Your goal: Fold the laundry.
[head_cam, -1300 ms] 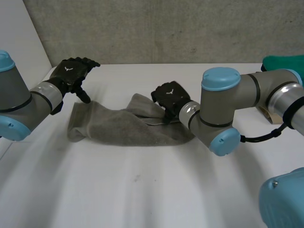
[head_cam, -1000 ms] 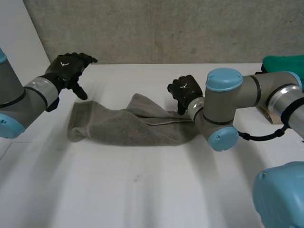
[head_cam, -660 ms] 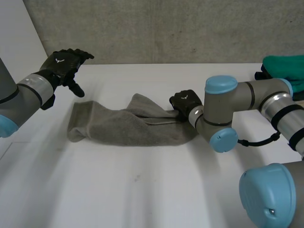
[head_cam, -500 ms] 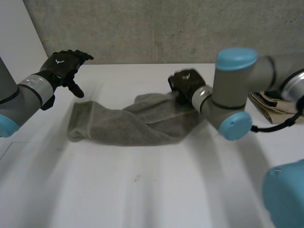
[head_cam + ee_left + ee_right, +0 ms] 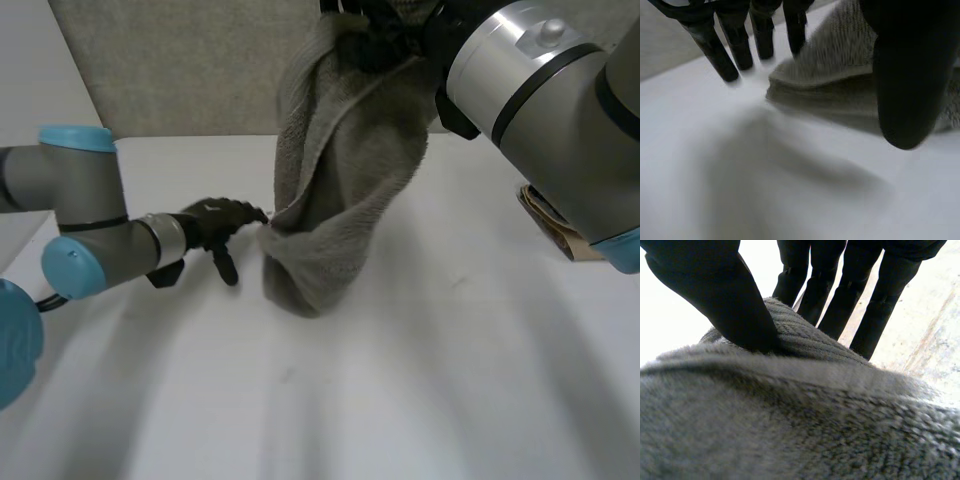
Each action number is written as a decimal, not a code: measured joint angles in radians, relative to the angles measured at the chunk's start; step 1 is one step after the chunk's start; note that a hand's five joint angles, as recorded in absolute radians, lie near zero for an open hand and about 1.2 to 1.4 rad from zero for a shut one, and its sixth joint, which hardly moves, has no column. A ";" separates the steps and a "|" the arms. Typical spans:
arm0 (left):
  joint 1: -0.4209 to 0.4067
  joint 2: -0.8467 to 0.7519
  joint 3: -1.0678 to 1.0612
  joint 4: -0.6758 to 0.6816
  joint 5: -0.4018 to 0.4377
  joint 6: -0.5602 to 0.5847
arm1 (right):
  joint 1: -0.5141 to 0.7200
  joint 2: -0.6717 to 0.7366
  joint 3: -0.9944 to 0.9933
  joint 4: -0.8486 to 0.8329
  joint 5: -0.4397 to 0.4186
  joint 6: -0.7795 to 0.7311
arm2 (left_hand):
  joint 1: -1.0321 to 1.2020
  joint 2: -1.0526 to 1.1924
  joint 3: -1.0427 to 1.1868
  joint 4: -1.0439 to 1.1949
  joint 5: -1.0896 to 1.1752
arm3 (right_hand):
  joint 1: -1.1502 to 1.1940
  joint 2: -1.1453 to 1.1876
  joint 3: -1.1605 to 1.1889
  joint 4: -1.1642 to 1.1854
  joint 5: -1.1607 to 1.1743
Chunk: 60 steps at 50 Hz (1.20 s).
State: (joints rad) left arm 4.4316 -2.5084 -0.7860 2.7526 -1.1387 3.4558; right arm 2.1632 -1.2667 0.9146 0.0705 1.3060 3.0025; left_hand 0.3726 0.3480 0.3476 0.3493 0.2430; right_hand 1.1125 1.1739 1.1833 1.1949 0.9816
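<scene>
One hand holds the towel (image 5: 340,170): our right hand (image 5: 378,38) pinches its top end high above the table (image 5: 420,380), the lower end sagging nearer the left edge. Our left hand (image 5: 212,224), fingers straight, touches a low corner. We should pinch that corner before spreading, keeping the cloth taut.

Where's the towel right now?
Head view: the grey towel hangs from the right hand, held high over the table's middle; its lower end reaches down beside the left hand.
</scene>
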 measured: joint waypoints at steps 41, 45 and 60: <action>-0.096 0.089 -0.019 0.219 -0.057 -0.465 | 0.021 -0.088 -0.028 -0.221 -0.068 0.305 | -0.187 -0.141 -0.141 -0.151 -0.192 | 0.000 0.000 0.006 0.004 0.000; -0.146 0.065 0.012 0.195 -0.017 -0.530 | 0.018 -0.095 -0.028 -0.228 -0.085 0.338 | -0.183 -0.141 -0.140 -0.150 -0.192 | 0.000 0.000 0.006 0.004 0.000; -0.014 0.278 -0.055 0.256 -0.250 -0.521 | -0.202 0.046 -0.007 -0.230 -0.038 0.303 | 0.803 0.112 0.837 0.844 0.728 | 0.000 0.000 0.006 0.004 0.000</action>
State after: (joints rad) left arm 4.4171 -2.2308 -0.8407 3.0085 -1.3882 2.9349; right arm 1.9612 -1.2210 0.9080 -0.1597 1.2684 3.3058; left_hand 1.1755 0.4601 1.1844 1.1929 0.9713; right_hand 1.1125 1.1739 1.1895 1.1987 0.9816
